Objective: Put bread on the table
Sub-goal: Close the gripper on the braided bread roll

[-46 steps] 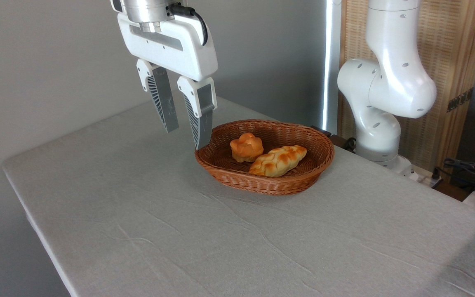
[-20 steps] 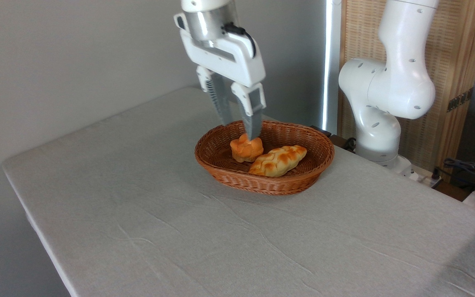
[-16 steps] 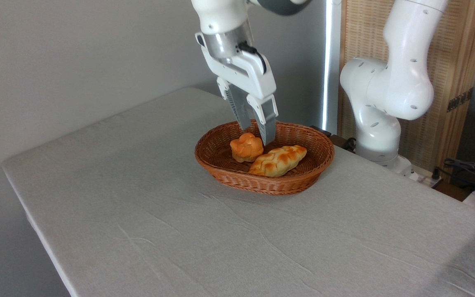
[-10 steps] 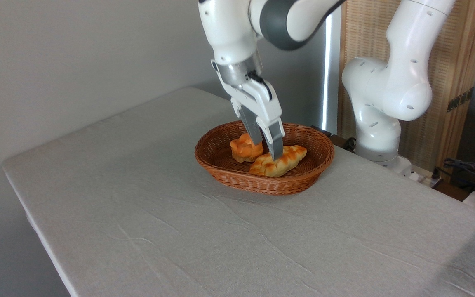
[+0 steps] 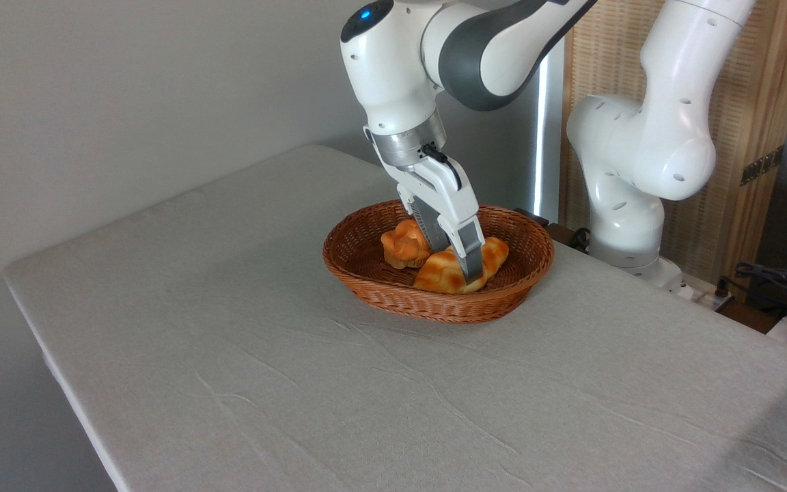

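**Fingers down on the loaf, nothing lifted yet**

The gripper [image 5: 463,263] was low inside the basket [image 5: 393,294], its fingers [image 5: 473,263] straddling the middle of the bread [image 5: 443,273]. The near finger lay across the front of the loaf, the other dropped behind it. Whether they had actually pinched the bread or only stood around it with a gap, I could not tell from where I stood. The loaf lay on the basket floor, toward the front right, with the bun [image 5: 404,246] just beside it on the left.

By my reckoning the reach was done and the rest remained: closing firmly, lifting clear of the rim, carrying out, setting down. The rim stood up all round, so the loaf would need to rise before moving sideways, and the bun sat close enough to get nudged. Beyond that, the bench [image 5: 243,362] offered wide bare cloth in front and to the left of the basket; its near-left edge was well away.
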